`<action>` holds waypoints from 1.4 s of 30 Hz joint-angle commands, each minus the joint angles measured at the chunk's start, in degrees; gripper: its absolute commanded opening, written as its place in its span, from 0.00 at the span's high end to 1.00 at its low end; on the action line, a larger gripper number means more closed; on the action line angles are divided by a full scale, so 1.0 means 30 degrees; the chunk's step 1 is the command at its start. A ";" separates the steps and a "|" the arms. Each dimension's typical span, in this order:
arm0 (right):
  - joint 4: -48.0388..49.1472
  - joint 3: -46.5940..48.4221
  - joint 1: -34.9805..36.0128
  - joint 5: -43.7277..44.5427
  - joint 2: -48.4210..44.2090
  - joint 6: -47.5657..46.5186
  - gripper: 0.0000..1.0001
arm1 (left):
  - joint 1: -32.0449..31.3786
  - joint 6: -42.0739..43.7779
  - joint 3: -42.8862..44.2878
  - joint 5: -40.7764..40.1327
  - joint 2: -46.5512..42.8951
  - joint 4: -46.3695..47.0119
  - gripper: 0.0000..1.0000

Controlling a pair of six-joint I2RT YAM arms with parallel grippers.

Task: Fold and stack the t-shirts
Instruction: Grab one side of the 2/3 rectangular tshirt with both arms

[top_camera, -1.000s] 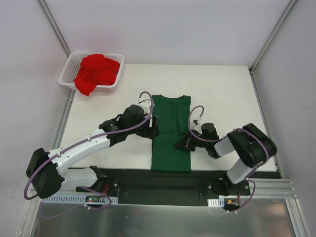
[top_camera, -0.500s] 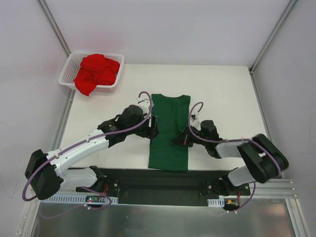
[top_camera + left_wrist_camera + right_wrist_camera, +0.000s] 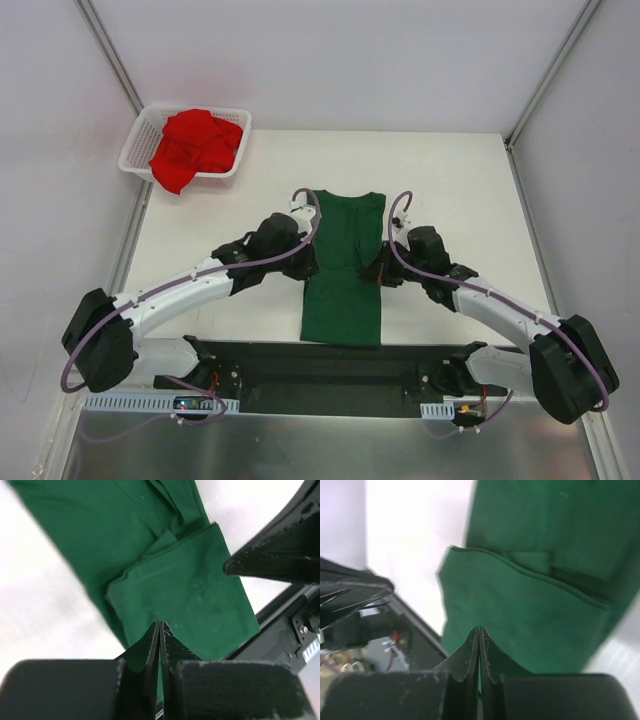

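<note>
Top view: the green t-shirt [image 3: 342, 280] lies as a narrow strip in the middle of the worktop [image 3: 460, 190], its hem reaching the near edge by the black rail [image 3: 330, 365]. The left hand [image 3: 308, 262] is at its left edge and the right hand [image 3: 380, 272] at its right. Open worktop lies on both sides and beyond the collar. The red t-shirt [image 3: 195, 145] is heaped in the basket [image 3: 133, 152] at the far left corner.

Left wrist: the fingers are pressed together, empty, above the green cloth.

Right wrist: the fingers are likewise shut and empty, above the green cloth, near the worktop's front edge.
</note>
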 commanded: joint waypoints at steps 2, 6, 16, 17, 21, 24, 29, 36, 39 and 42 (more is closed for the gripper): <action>-0.4020 0.1543 -0.0700 0.2223 -0.1225 -0.1949 0.99 | 0.0287 -0.0263 -0.0490 0.3309 0.2486 0.3741 1.00; -0.4930 0.1631 -0.1346 0.2106 -0.2132 -0.2272 0.99 | 0.2040 -0.2339 -0.2502 0.8460 0.3896 0.9116 1.00; -0.5752 0.1251 -0.1874 0.2107 -0.2837 -0.2595 0.99 | 0.5385 -1.1364 -0.5969 1.6996 0.9577 2.6413 1.00; -0.5781 0.1250 -0.1874 0.2136 -0.2896 -0.2595 0.99 | 0.5386 -1.2036 -0.5940 1.7200 1.0511 2.7066 1.00; -0.6073 0.1280 -0.1903 0.2311 -0.3130 -0.2595 0.99 | 0.5356 -1.3096 -0.5501 1.7319 1.2362 2.9033 1.00; -0.6366 0.1397 -0.1903 0.2428 -0.3277 -0.2624 0.99 | 0.5356 -1.3038 -0.5412 1.7319 1.3184 2.9240 1.00; -0.6484 0.1485 -0.1903 0.2429 -0.3365 -0.2712 0.99 | 0.5386 -1.1460 -0.5529 1.6910 1.3245 2.7082 1.00; -0.6484 0.1397 -0.1903 0.2400 -0.3394 -0.2683 0.99 | 0.5415 -0.8705 -0.5325 1.5855 1.2864 2.2919 1.00; -0.6601 0.1339 -0.1903 0.2458 -0.3541 -0.2683 0.99 | 0.5386 -0.8380 -0.5383 1.5650 1.3155 2.2707 1.00; -0.6660 0.1309 -0.1903 0.2458 -0.3658 -0.2683 0.99 | 0.5386 -0.8467 -0.5529 1.5474 1.3829 2.3027 1.00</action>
